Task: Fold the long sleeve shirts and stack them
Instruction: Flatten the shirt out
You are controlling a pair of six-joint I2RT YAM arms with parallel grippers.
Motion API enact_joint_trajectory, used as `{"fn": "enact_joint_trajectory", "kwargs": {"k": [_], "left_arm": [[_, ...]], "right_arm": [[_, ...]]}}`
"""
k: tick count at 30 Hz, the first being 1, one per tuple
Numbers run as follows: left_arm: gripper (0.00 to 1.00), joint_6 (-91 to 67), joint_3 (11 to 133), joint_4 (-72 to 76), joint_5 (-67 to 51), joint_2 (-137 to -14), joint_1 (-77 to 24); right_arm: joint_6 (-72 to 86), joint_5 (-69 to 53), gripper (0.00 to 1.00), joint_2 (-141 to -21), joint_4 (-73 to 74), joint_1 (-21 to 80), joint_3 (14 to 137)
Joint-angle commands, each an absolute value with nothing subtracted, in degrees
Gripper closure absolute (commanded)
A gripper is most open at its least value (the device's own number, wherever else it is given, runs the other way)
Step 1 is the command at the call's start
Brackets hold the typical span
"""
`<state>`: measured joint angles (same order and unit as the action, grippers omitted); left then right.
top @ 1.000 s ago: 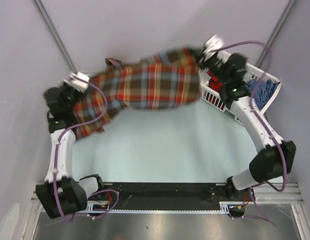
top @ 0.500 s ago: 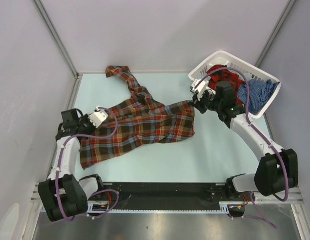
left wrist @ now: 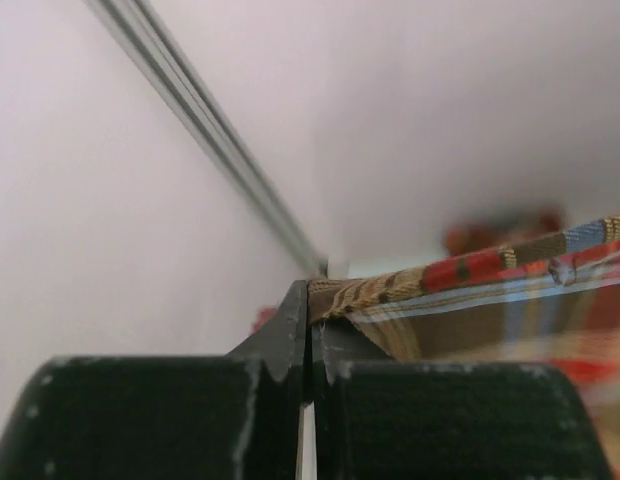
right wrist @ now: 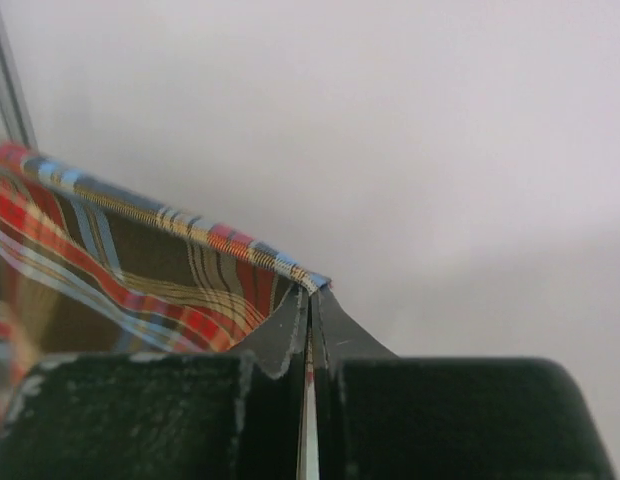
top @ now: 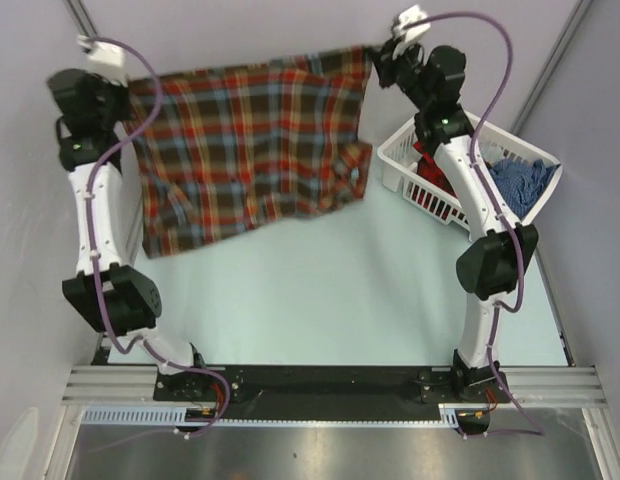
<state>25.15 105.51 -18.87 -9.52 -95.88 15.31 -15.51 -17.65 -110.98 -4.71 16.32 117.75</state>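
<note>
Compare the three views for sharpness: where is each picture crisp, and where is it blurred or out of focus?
Top external: evenly lit, the brown plaid shirt crisp throughout. Left wrist: the shirt is sharp at the left claw, smeared toward the right edge. Right wrist: sharp hem at the right claw, blurred toward the left edge.

Aloft: brown plaid shirt (top: 255,145) spread wide, hanging from its top corners. Red shirt (top: 427,168) and blue checked shirt (top: 515,185) crumpled in basket (top: 408,192).
</note>
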Motion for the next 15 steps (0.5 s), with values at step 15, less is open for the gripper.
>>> {"fn": "enact_joint_trajectory", "kwargs": {"k": [15], "left_arm": [[0.93,68.71,38.53,-14.06,-41.15,-60.92,30.32]], "right_arm": [[-36.37,-32.96,1.0,-78.93,-6.87,14.23,58.56]]}}
